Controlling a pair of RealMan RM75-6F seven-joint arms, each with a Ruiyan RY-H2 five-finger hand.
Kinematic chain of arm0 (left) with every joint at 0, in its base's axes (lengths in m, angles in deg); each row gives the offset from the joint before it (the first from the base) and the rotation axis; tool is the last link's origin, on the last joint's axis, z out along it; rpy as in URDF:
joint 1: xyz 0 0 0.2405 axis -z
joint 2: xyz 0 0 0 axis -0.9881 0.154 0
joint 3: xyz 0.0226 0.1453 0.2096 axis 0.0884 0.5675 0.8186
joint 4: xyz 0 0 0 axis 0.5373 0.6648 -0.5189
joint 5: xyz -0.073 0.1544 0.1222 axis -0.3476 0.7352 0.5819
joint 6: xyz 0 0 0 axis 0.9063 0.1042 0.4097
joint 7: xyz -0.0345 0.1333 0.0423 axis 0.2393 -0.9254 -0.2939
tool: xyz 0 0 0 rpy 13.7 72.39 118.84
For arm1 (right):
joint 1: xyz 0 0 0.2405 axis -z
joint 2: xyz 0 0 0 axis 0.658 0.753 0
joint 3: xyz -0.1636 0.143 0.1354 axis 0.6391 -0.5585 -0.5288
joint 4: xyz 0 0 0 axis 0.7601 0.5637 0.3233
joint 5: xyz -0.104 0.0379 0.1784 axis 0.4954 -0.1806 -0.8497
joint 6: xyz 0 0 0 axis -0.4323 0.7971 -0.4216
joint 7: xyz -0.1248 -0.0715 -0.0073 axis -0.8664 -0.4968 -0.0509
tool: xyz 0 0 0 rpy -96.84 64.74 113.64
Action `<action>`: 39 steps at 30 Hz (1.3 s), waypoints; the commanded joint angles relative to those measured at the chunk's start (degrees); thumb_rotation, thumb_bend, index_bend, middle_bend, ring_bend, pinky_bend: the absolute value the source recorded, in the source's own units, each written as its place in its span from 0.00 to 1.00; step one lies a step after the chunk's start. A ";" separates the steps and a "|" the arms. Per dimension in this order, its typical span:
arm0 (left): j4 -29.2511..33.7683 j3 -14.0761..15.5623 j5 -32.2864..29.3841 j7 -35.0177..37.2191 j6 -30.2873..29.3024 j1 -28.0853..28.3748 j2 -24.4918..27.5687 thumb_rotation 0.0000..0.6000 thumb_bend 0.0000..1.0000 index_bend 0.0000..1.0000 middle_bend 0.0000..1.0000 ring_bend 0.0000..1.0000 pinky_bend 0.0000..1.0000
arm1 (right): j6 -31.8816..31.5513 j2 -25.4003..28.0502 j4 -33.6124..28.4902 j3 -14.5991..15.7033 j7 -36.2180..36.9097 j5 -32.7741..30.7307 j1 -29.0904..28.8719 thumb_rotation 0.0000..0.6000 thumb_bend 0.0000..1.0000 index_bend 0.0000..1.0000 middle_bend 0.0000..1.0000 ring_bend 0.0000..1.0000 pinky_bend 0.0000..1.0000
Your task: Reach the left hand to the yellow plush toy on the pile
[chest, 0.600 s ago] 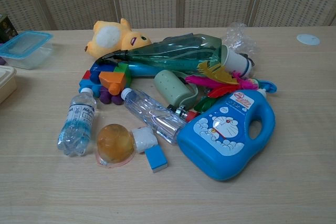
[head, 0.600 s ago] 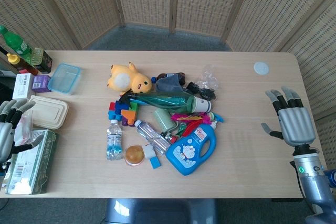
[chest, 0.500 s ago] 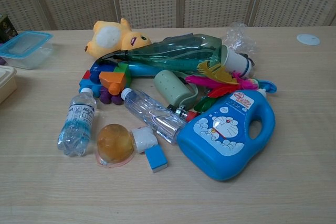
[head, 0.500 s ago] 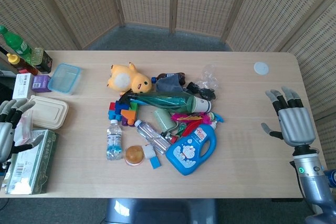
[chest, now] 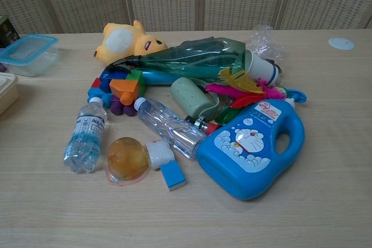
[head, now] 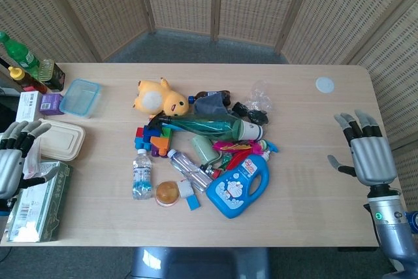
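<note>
The yellow plush toy (head: 160, 97) (chest: 127, 42) lies at the far left end of the pile, its white belly facing up, beside a green bottle (head: 199, 124). My left hand (head: 14, 158) hovers open at the table's left edge, over a green box, far to the left of the toy and nearer to me. My right hand (head: 367, 154) is open with fingers spread at the table's right edge. Neither hand shows in the chest view.
The pile holds a blue detergent jug (head: 238, 185), two clear bottles (head: 141, 174), toy blocks (head: 150, 139), rakes and shovels. At the left stand a beige lunch box (head: 59, 138), a blue-lidded container (head: 80, 98), a green box (head: 40, 202) and bottles (head: 23, 63). A white lid (head: 324, 84) lies far right.
My left hand has shifted slightly up and right over the green box. My right hand has drifted a little down and right. The pile has not moved.
</note>
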 commanded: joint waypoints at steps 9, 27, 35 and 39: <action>-2.33 -1.96 -2.19 -3.49 12.74 8.74 0.23 0.94 0.24 0.08 0.12 0.00 0.00 | -0.42 0.91 0.00 0.18 1.71 0.11 1.03 0.85 0.25 0.13 0.18 0.00 0.13; -18.36 -6.32 -8.83 -4.84 33.14 27.53 -13.74 0.94 0.25 0.06 0.10 0.00 0.00 | -1.29 2.52 -0.31 0.54 3.82 0.29 2.90 0.86 0.25 0.13 0.18 0.00 0.13; -25.99 -6.59 -10.45 -5.94 38.03 33.84 -21.39 0.93 0.25 0.06 0.12 0.00 0.00 | -2.15 3.30 -0.46 0.72 4.59 0.60 3.96 0.86 0.25 0.13 0.18 0.00 0.13; -30.24 -6.47 -11.71 -7.06 39.55 36.26 -25.74 0.93 0.25 0.06 0.14 0.00 0.00 | -2.46 3.58 -0.56 0.81 4.86 0.77 4.38 0.86 0.25 0.13 0.17 0.00 0.13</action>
